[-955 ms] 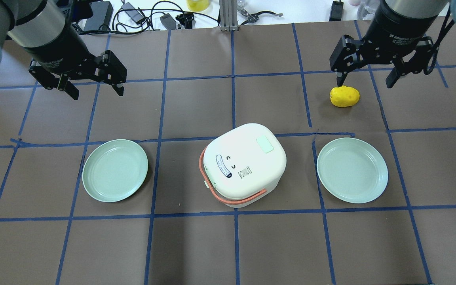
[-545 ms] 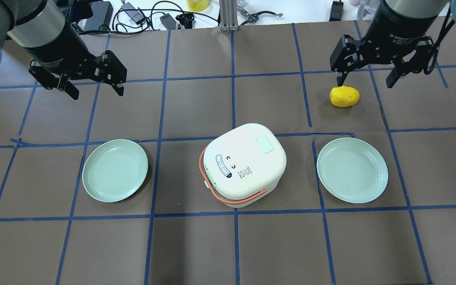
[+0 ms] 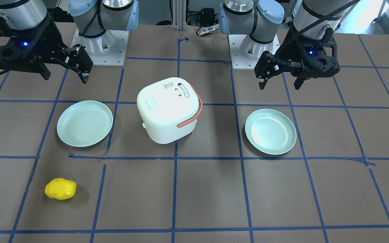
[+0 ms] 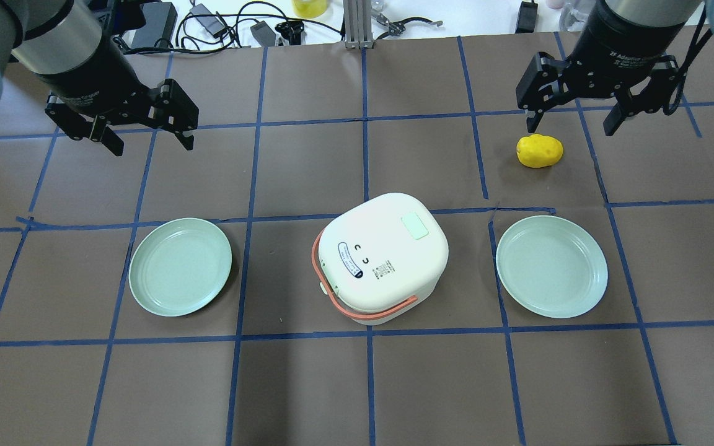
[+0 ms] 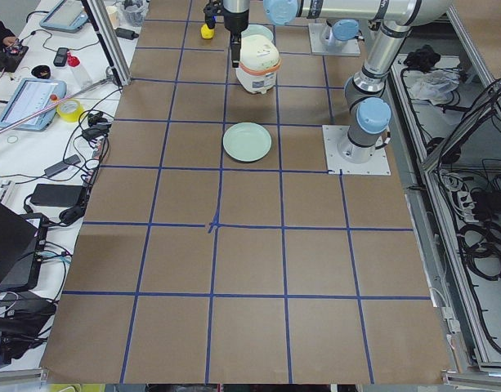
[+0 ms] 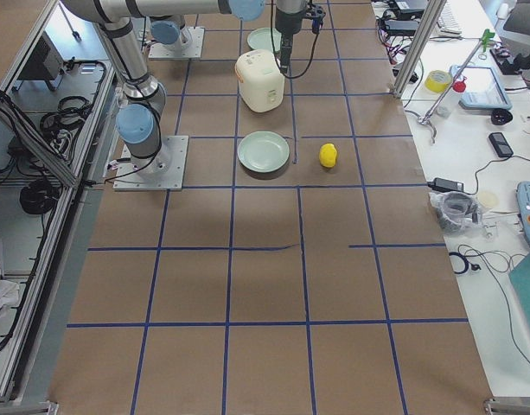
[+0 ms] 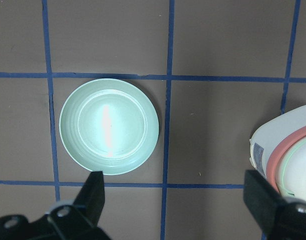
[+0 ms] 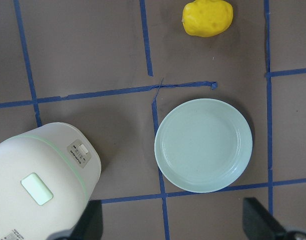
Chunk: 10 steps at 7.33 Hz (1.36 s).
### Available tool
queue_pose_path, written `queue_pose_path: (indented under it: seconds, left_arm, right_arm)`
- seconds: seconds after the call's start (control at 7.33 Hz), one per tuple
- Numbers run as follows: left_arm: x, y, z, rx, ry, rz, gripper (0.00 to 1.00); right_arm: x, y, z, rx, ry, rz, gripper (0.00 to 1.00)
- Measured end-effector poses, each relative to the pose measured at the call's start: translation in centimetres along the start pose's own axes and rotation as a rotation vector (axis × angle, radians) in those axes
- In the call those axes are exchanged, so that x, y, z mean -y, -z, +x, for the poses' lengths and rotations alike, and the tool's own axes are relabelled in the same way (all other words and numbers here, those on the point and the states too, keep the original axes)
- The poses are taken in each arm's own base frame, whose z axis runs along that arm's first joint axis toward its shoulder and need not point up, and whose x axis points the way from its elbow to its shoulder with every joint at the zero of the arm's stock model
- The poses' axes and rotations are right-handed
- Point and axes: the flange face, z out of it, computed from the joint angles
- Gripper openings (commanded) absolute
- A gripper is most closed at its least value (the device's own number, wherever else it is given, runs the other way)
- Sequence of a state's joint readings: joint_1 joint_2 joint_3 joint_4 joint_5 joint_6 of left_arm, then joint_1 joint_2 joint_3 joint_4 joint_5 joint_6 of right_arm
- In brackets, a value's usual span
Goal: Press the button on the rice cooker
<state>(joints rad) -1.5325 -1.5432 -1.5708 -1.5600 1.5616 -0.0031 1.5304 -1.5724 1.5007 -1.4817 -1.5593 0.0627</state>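
The white rice cooker (image 4: 383, 257) with an orange handle stands mid-table, lid shut. Its pale mint button (image 4: 413, 226) sits flush in the lid top; it also shows in the front view (image 3: 153, 103) and the right wrist view (image 8: 37, 188). My left gripper (image 4: 151, 146) is open and empty, high over the table, far left of the cooker. My right gripper (image 4: 571, 130) is open and empty, high at the far right beyond the cooker. Neither touches the cooker.
A green plate (image 4: 180, 266) lies left of the cooker and another green plate (image 4: 552, 266) lies right of it. A yellow potato-like object (image 4: 540, 151) lies below the right gripper. Cables and tools lie beyond the far table edge.
The right gripper has not moved. The left arm, the cooker and the plates have not moved.
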Motion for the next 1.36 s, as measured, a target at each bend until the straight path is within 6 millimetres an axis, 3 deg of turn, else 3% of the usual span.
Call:
queue_pose_path:
  seconds: [1.09, 1.23, 1.36]
  left_arm:
    - [0.00, 0.00, 0.00, 0.000, 0.000, 0.000, 1.00]
    - [0.00, 0.00, 0.00, 0.000, 0.000, 0.000, 1.00]
    - [0.00, 0.00, 0.00, 0.000, 0.000, 0.000, 1.00]
  right_arm:
    - [0.18, -0.59, -0.02, -0.015, -0.015, -0.009, 1.00]
    - [0.23, -0.80, -0.03, -0.014, -0.017, -0.011, 0.96]
    - [0.29, -1.05, -0.06, -0.013, -0.018, -0.015, 0.67]
